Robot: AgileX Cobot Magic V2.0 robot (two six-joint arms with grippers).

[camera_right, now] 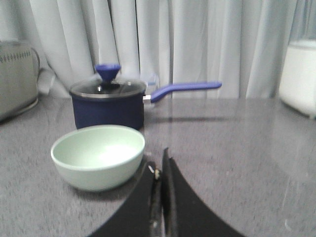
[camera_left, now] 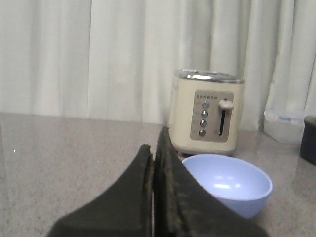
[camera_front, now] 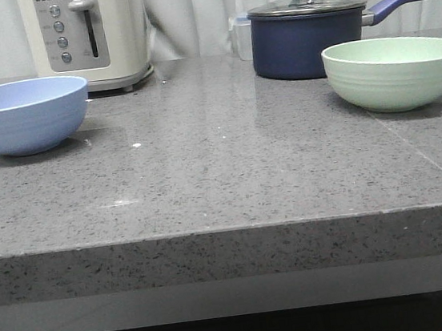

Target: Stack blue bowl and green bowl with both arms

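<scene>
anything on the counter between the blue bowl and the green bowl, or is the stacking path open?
Nothing visible blocks it. In the front view only bare counter lies between the blue bowl and the green bowl. The saucepan and toaster stand behind the bowls, off that line.

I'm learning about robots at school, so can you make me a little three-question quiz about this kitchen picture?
1. True or false: the blue bowl already sits inside the green bowl.
2. What stands right behind the green bowl? A) toaster B) navy saucepan C) kettle
3. Fill in: the left pincer and right pincer are both ____.

Key: 1 false, they sit far apart on the counter. 2 B. 3 shut.
</scene>
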